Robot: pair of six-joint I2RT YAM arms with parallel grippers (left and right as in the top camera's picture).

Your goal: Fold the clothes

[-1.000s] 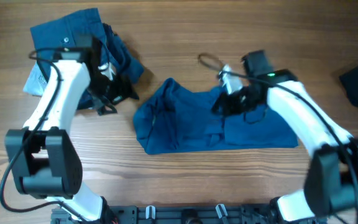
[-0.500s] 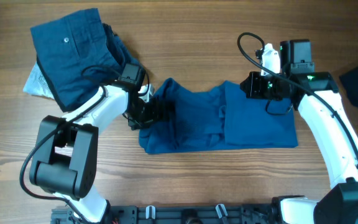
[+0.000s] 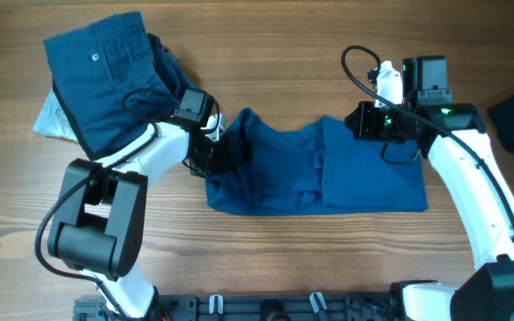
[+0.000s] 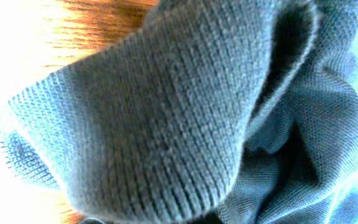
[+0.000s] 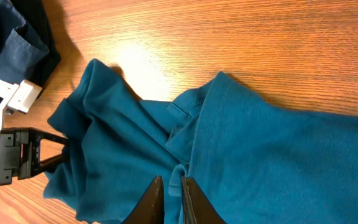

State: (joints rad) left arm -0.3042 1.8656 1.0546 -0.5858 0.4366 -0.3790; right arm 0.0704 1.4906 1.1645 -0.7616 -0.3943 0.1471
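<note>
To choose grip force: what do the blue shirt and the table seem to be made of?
Blue shirt: soft matte knit, maybe cotton; fine loops show in the left wrist view. Table: wood or wood-look laminate, slightly glossy; grain and glare.

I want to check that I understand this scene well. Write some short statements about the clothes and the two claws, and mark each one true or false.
1. The left claw is at the left edge of the blue shirt. True.
2. A small white button shows on the trousers. True.
3. The trousers lie on top of the shirt. False: they lie at the far left of the table, and the shirt is in the middle.
4. The right claw has its fingers spread wide. False: in the right wrist view the fingers are close together, with the shirt behind them.
</note>
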